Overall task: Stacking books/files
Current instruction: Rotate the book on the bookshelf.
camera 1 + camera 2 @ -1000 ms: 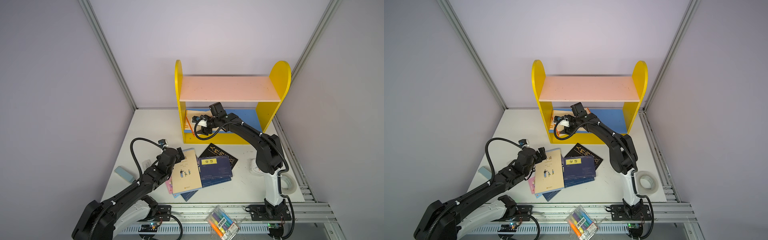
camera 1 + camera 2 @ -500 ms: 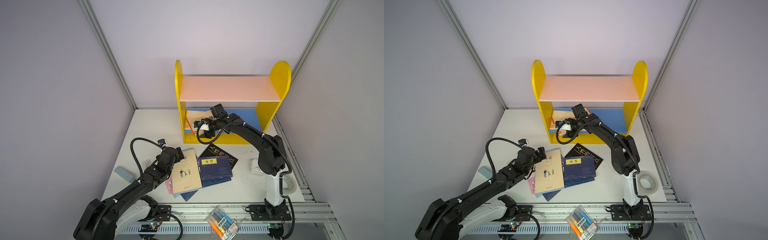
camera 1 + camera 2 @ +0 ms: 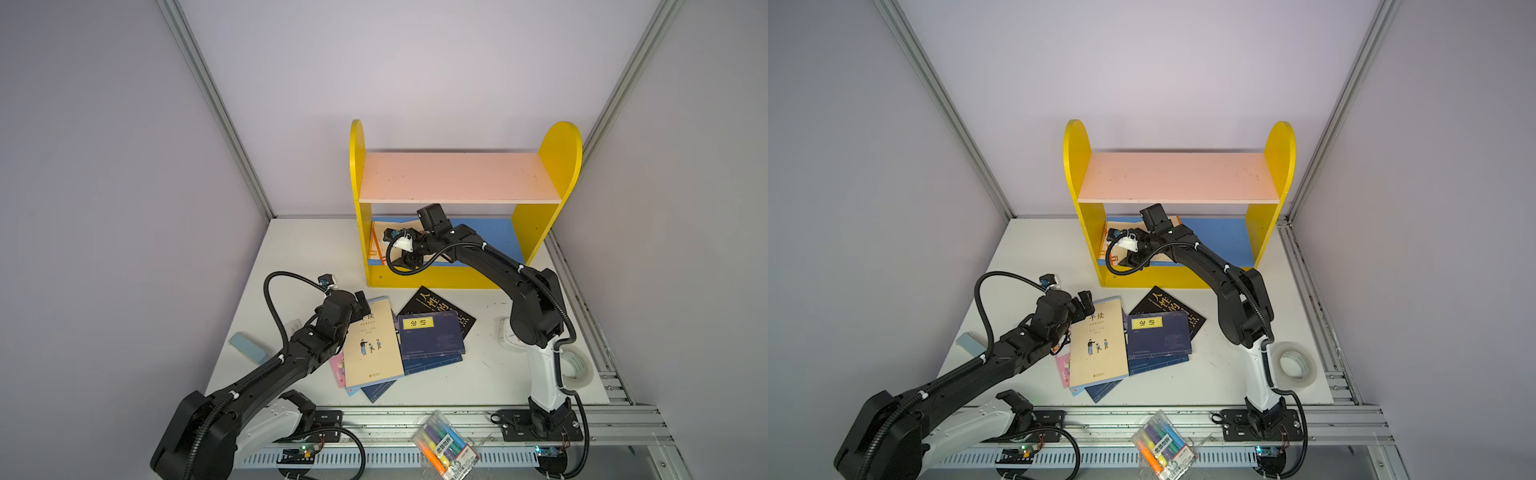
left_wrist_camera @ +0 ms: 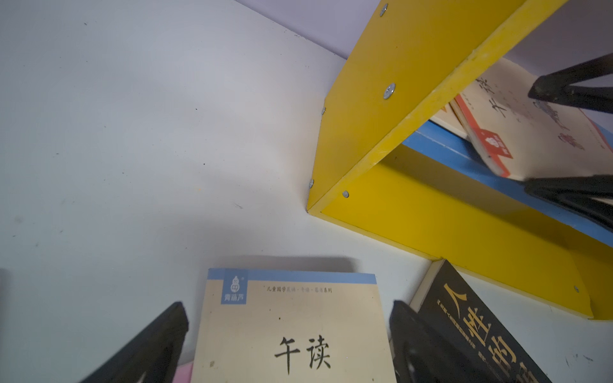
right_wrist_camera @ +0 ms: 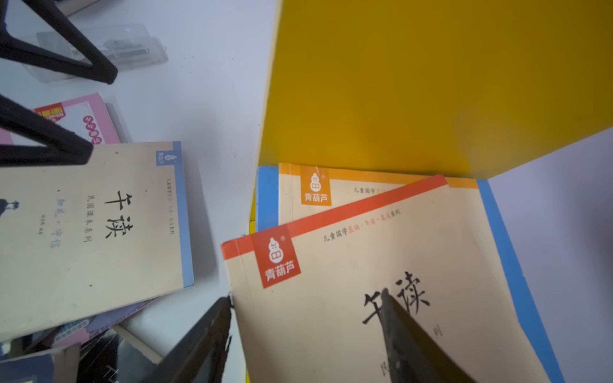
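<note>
A loose pile of books lies on the table: a cream blue-banded book [image 3: 374,345] on top, a navy book [image 3: 430,336], a black book [image 3: 440,309] and a pink book [image 3: 337,370]. My left gripper [image 4: 288,308] is open, its fingers standing either side of the cream book's [image 4: 292,331] top end. On the yellow shelf's [image 3: 436,276] blue lower board, a red-banded cream book [image 5: 348,265] lies askew on an orange-banded one [image 5: 331,185]. My right gripper [image 5: 305,296] is open over it, one finger off the spine edge, the other over the cover.
A clear marker pack [image 3: 442,446] lies on the front rail. A tape roll [image 3: 575,365] sits by the right arm's base. A pale blue block [image 3: 247,347] and a clear case [image 5: 99,49] lie left of the pile. The shelf's pink top board [image 3: 453,176] is bare.
The right gripper has moved in a little toward the back of the shelf's lower board. The left arm and the pile have hardly moved.
</note>
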You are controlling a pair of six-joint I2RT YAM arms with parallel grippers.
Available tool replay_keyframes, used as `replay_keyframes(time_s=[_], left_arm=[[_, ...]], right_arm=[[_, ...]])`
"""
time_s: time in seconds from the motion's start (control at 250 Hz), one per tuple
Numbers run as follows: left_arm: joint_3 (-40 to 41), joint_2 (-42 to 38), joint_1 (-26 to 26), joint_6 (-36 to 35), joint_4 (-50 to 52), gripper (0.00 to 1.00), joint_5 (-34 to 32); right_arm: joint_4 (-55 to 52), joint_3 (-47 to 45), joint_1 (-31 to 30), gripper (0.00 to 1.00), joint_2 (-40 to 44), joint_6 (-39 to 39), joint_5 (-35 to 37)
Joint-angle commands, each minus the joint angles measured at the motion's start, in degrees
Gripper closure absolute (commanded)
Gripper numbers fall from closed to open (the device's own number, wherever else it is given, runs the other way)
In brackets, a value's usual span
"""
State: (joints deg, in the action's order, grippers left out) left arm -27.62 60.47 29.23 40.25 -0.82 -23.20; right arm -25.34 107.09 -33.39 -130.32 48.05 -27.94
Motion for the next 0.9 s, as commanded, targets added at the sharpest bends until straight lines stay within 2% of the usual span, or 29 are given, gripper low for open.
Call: replay_keyframes(time_s=[0.0,0.1,0.224,0.339,0.503,0.675,0.819,0.899], left_arm=[[-0.6,0.7,-0.1,-0.8,-1.9,0.02,1.1],[-0.6,1.1,-0.2,-0.8,-2.1,0.02,1.4],[-0.5,1.1,-0.5,-0.9,-2.2,0.02,1.6],[-0.1,0.6,-0.9,-1.1,-2.5,0.02,1.8],[0.7,0.2,-1.7,-1.1,-3.2,0.02,2.1],[1.0,0.6,-2.1,-0.7,-3.7,0.02,2.6],[1.1,1.1,-2.1,-0.4,-4.2,0.02,3.1],[1.0,1.2,-2.2,-0.3,-4.2,0.02,3.4]], right_arm=[[2.1,-0.8,-0.5,0.27,1.0,-2.8,-1.7],[4.4,-2.7,-0.4,0.27,2.9,-8.2,-1.8],[8.8,-4.7,0.3,0.27,6.2,-22.7,3.6],[5.8,-4.4,1.8,0.30,8.5,-34.8,8.8],[2.7,-8.4,3.1,0.34,12.8,-43.1,16.4],[11.5,-19.6,4.8,0.38,20.2,-52.2,21.6],[17.5,-26.6,7.5,0.47,23.8,-59.4,25.3],[19.1,-29.0,9.0,0.61,23.9,-62.7,26.5]])
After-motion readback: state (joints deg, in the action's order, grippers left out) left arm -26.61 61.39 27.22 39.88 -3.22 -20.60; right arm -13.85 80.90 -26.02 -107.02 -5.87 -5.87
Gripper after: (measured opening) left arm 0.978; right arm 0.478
